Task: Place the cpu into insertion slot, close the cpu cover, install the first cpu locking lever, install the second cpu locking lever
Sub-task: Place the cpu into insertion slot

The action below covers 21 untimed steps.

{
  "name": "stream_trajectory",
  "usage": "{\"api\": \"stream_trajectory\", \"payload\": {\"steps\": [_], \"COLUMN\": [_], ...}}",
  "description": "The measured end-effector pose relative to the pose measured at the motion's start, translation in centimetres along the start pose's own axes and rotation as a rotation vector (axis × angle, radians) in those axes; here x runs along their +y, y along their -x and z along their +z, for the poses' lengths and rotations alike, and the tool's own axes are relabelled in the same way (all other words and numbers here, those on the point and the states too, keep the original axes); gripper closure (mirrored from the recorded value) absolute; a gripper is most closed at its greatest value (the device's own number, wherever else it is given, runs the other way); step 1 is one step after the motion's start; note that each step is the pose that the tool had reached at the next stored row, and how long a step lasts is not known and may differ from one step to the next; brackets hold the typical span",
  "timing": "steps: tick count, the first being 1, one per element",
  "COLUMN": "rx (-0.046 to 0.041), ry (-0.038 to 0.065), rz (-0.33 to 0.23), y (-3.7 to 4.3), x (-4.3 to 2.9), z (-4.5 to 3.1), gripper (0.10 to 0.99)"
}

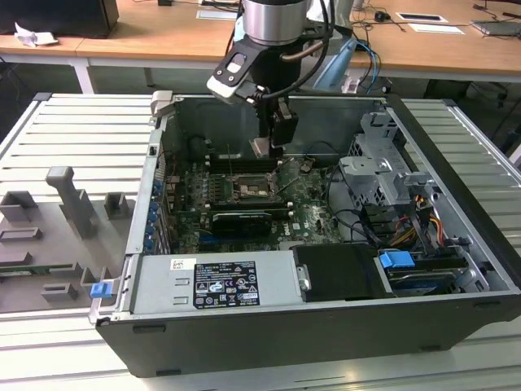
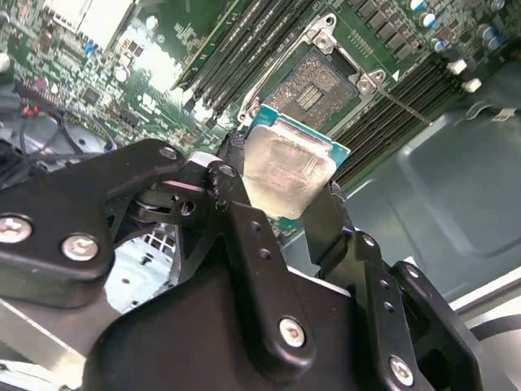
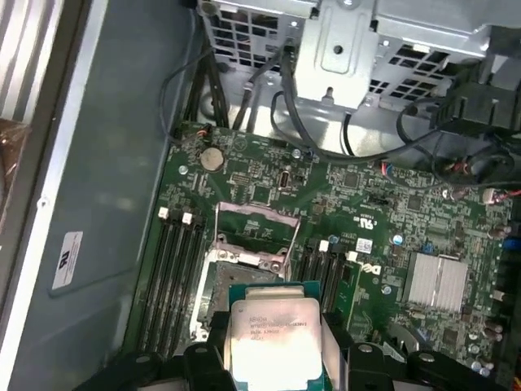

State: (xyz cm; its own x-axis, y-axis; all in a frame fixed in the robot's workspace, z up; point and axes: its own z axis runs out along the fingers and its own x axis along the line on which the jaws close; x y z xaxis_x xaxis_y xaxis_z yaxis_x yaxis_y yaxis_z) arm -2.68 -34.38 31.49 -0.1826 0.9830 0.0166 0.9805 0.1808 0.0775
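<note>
I am holding the cpu [image 2: 286,167] in the hand [image 2: 281,186]. Its 2 fingers [image 2: 324,218] are pinching 2 opposite edges of the chip, parted only as far as the chip is wide, and the pale metal face is showing toward both wrist cameras. In the exterior view the hand [image 1: 267,145] is hanging inside the open computer case [image 1: 326,334]. The cpu [image 1: 260,147] is riding clear above the green board [image 1: 313,208], touching nothing but the fingers.

What I am watching is how the insertion slot [image 1: 248,189] is lying from the chip. In the exterior view it is sitting lower in the picture and a little toward the exterior view's left. In the first wrist view the cpu [image 3: 273,338] is overlapping 1 edge of the insertion slot [image 3: 221,285], so I am judging the chip to be near the slot but not squarely over it. In the second wrist view the insertion slot [image 2: 313,91] is showing bare just beyond the chip's green edge, between rows of long black memory slots [image 2: 244,49].

The cpu cover [image 3: 244,210] is standing swung open on the far side of the slot from the chip, leaving the socket uncovered. The chip's edges are looking roughly parallel to the slot's rim, though I cannot tell how level it is hanging.
</note>
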Motion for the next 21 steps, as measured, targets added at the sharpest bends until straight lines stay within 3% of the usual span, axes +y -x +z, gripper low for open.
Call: {"api": "stream_trajectory", "payload": {"steps": [10,21], "rx": [-0.0101,-0.0201], "ry": [0.002,0.004], "rz": [0.129,0.256], "y": [-0.27,-0.29], "x": [-0.41,-0.61], "z": [2.29,3.2], "gripper": [0.557,0.557]}}
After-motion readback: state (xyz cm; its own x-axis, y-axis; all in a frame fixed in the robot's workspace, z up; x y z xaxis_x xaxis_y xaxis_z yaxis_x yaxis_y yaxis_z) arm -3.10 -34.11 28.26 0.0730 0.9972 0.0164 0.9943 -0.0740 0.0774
